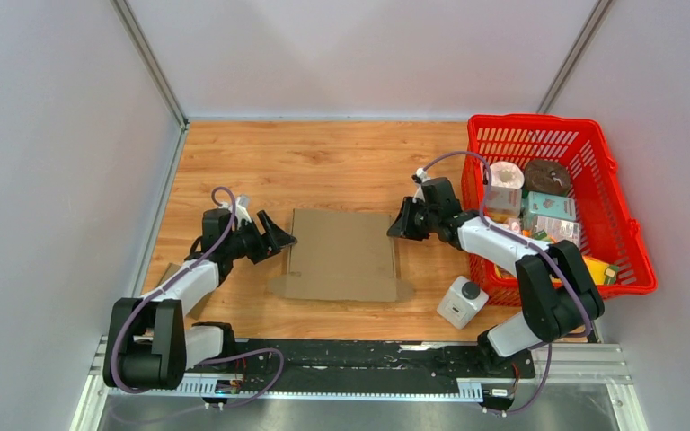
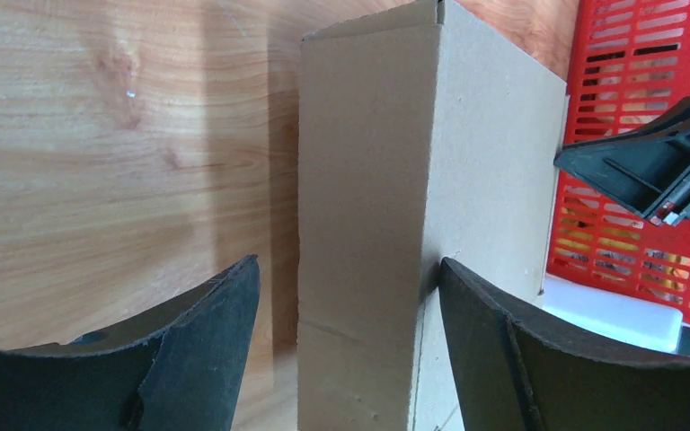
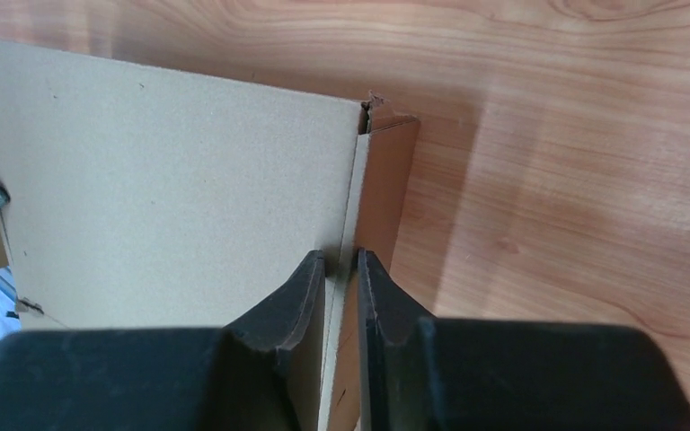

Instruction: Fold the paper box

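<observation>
A: Whereabouts of the paper box (image 1: 341, 256)?

B: Sits partly folded, with raised sides, in the middle of the counter (image 1: 323, 162), between the two arms. Shows small flaps along its near edge.

A: State of the left tool (image 1: 277, 231)?

B: Stands wide apart at the box's left edge, gripping nothing. Seen from its wrist camera, straddles a strip of cardboard. Appears to touch it with one finger (image 2: 503, 359) and clears it with the other.

A: And the right tool (image 1: 397, 224)?

B: Sits at the box's right edge, nearly closed. Pinches the thin cardboard edge between both fingers (image 3: 296, 296), right beside a narrow side flap.

A: Any containers?

B: Just one: a red basket (image 1: 629, 224) on the right side of the counter. Holds a white roll (image 1: 506, 175) and a round brown item (image 1: 548, 177) at the far end. Also holds teal-and-white packets (image 1: 552, 208) in the middle and something yellow (image 1: 597, 269) toward the near end. Too crowded to name the rest.

A: Anything beside the basket?

B: A white bottle (image 1: 461, 301) with a black cap, on the counter just outside the basket's near left corner. Close to the box's near right corner, not touching it.
</observation>
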You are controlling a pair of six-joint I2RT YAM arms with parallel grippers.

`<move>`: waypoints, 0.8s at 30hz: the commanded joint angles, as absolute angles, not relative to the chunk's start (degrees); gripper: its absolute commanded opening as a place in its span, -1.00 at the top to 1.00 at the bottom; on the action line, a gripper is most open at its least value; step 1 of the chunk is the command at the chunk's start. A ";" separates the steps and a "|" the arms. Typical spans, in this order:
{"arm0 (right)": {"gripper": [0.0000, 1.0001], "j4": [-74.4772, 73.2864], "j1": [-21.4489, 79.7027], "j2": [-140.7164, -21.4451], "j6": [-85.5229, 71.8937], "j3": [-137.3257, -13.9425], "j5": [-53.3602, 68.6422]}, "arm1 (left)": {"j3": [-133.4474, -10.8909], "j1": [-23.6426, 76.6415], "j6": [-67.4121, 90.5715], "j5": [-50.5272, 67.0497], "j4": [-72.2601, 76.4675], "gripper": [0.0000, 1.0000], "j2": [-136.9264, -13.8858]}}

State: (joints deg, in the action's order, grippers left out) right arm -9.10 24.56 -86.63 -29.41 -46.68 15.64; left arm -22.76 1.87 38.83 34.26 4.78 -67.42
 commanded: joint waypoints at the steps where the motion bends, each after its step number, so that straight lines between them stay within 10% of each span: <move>1: 0.81 -16.53 20.83 -90.88 -27.07 -42.71 7.12 | -22.24 1.49 39.90 36.30 11.95 -0.61 -68.64; 20: 0.81 -15.03 20.39 -92.37 -26.89 -42.80 8.79 | -19.07 6.68 60.02 49.30 50.17 -0.62 -86.84; 24: 0.73 -14.06 21.00 -90.97 -26.63 -42.36 10.54 | -18.98 7.91 66.78 49.92 57.03 -0.38 -86.92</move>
State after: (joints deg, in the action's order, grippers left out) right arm -6.55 21.06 -87.66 -30.30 -46.11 18.39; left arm -18.85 6.07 58.78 45.98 42.63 -87.00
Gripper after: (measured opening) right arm 0.155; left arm 0.760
